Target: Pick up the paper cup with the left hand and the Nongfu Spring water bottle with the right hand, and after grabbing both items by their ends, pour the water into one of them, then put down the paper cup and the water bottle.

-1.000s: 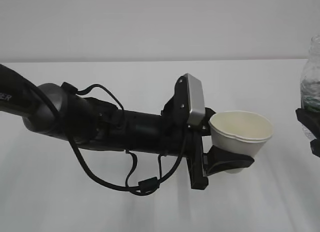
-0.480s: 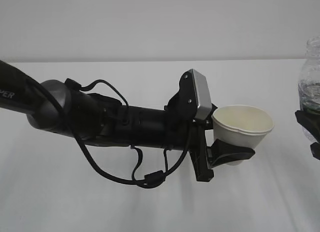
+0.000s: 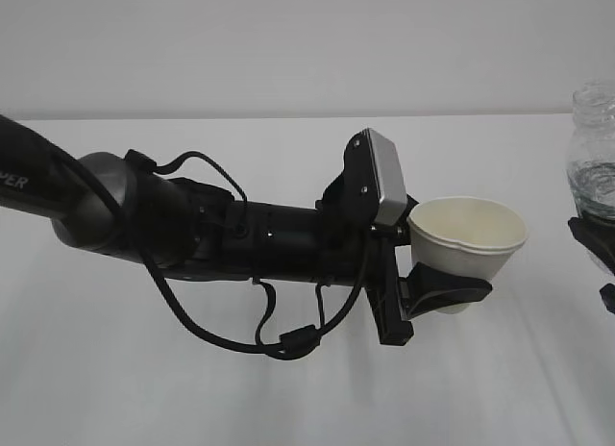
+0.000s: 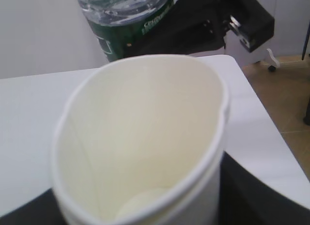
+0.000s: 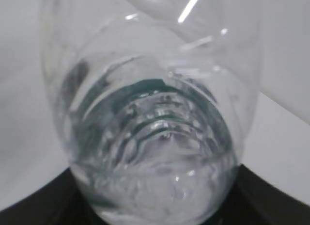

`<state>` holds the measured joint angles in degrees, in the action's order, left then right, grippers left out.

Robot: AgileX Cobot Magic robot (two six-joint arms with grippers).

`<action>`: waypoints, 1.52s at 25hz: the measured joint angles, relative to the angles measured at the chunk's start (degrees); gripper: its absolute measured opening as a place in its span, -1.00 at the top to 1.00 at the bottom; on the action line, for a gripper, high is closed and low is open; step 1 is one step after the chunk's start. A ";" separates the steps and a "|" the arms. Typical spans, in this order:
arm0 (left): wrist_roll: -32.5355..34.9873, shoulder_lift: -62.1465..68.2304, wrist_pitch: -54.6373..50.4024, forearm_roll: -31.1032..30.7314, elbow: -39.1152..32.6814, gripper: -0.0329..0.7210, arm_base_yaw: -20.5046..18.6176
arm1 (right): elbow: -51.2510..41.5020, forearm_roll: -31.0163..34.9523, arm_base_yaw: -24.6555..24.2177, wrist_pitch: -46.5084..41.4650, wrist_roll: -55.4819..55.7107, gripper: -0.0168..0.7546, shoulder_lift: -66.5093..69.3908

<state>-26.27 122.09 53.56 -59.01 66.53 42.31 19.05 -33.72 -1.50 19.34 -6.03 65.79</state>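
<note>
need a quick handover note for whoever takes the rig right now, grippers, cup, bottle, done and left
Left hand: shut on the paper cup, gripping low on its wall, cup upright and lifted off the table. The cup looks dry and empty in the left wrist view.
Right hand: shut on the Nongfu Spring water bottle at the right edge, upright, water still inside.
Done: both picked up.
Left: bring the bottle over the cup, pour, then set both down.

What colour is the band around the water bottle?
Dark green with white lettering, on the water bottle; clearest in the left wrist view.
</note>
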 joint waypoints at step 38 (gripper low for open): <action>-0.63 0.00 2.58 -2.07 0.00 -0.19 0.00 | 0.12 8.60 0.00 0.01 -31.43 -0.23 0.00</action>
<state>-26.90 122.09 56.14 -61.08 66.53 42.31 19.17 -25.11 -1.50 19.36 -37.46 65.79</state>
